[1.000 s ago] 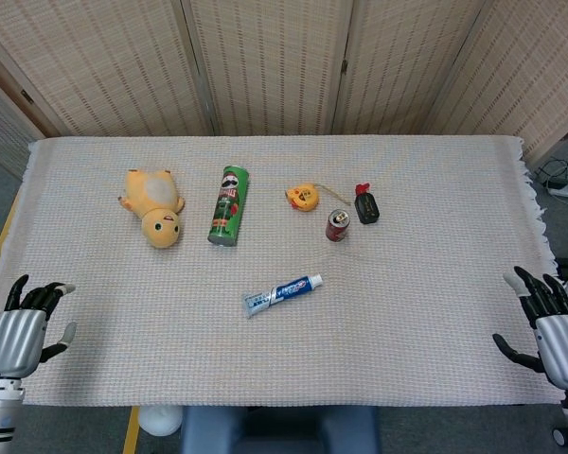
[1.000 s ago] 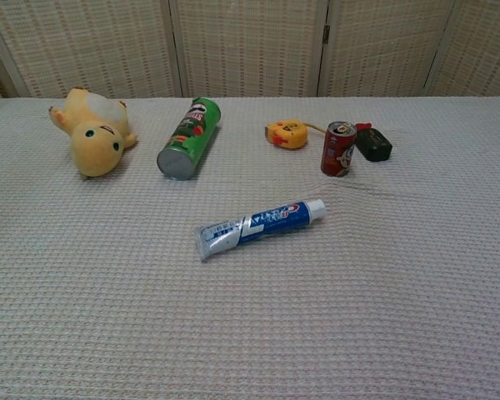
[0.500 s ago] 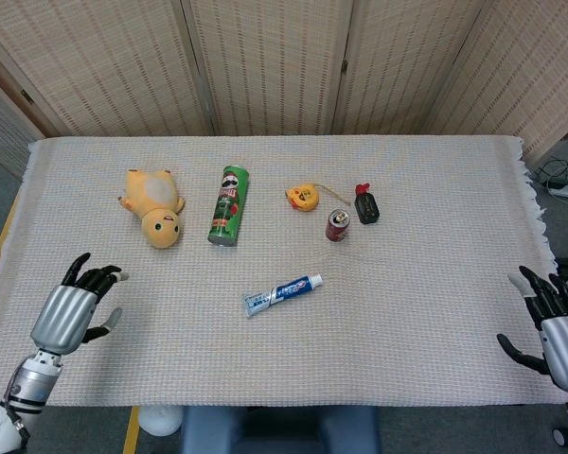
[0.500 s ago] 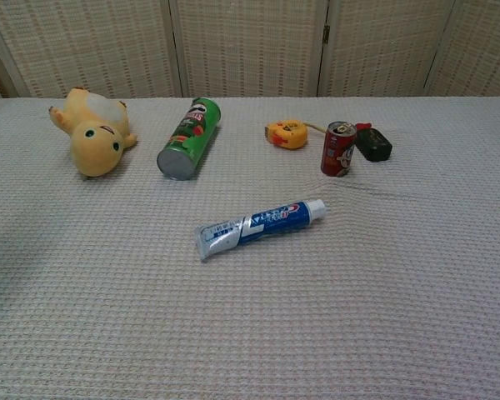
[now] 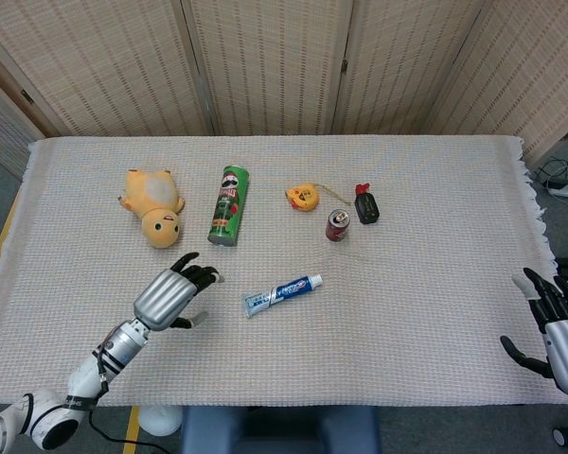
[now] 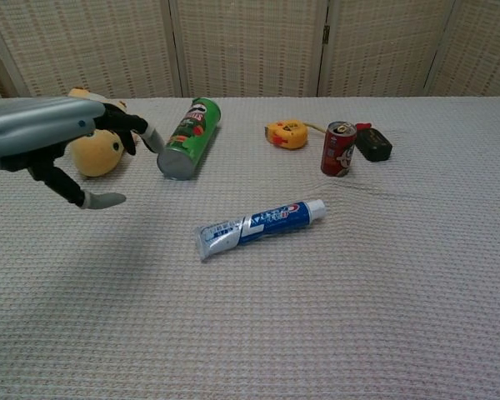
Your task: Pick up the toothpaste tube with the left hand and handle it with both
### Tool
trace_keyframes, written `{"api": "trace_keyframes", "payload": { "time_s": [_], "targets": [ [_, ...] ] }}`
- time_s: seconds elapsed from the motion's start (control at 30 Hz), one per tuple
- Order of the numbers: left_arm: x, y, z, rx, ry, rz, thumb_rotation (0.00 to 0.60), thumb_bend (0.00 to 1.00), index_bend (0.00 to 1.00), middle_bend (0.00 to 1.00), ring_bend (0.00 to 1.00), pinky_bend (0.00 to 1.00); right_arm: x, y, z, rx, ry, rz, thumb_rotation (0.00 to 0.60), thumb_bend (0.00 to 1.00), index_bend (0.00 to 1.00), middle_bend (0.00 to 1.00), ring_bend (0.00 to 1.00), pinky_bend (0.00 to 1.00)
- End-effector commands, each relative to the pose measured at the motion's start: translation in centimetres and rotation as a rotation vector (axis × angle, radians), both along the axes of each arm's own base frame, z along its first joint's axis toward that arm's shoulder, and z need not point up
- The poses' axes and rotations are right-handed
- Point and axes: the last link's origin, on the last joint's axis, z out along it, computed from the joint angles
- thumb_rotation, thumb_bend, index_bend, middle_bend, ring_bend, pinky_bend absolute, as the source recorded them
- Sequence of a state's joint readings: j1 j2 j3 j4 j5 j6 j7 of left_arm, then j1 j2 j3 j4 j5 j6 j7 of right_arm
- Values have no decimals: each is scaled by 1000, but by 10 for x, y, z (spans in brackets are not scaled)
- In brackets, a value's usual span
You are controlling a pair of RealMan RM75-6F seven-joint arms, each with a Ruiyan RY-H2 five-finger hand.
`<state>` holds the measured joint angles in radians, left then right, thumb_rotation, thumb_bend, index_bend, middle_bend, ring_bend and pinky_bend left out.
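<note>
The blue and white toothpaste tube [image 5: 283, 293] lies flat near the middle of the cloth, cap toward the right; the chest view shows the tube [image 6: 258, 227] untouched. My left hand [image 5: 170, 296] hovers open just left of the tube, fingers spread and empty, and the chest view has this hand [image 6: 54, 142] above the cloth at the left. My right hand [image 5: 560, 326] stays at the table's right front edge, open and empty, far from the tube; the chest view does not show it.
A yellow plush toy [image 5: 154, 207] and a green chip can [image 5: 229, 205] lie behind the left hand. A yellow tape measure [image 5: 303, 197], a red soda can [image 5: 337, 225] and a small black object [image 5: 365, 206] sit behind the tube.
My left hand has swept from the table's left front edge rightward and inward to just beside the tube. The right hand stayed put at the right edge. The tube has not moved.
</note>
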<state>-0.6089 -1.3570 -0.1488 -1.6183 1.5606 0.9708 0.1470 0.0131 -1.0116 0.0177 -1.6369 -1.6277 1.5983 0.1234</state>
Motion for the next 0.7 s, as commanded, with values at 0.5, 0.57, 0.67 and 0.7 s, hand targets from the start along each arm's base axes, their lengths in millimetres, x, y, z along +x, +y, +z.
{"api": "trace_keyframes", "payload": {
  "time_s": [0.5,0.57,0.67,0.7],
  "targets": [
    [38,27,-92,-70,96,23,600,283,189,228,235,103,-2,0,0,3,-3,-16,592,331,0,78,110,0],
    [43,29,-99,-75,92,24,600,283,189,228,237,103,-2,0,0,4,-2,-16,591,331,0,78,110,0],
    [49,33,-108,-75,78,37,600,283,195,228,244,104,-2,0,0,3,-3,-20,595,331,0,78,111,0],
    [50,35,-110,-76,75,42,600,283,198,228,247,104,-2,1,0,1,-4,-20,593,331,0,78,110,0]
  ]
}}
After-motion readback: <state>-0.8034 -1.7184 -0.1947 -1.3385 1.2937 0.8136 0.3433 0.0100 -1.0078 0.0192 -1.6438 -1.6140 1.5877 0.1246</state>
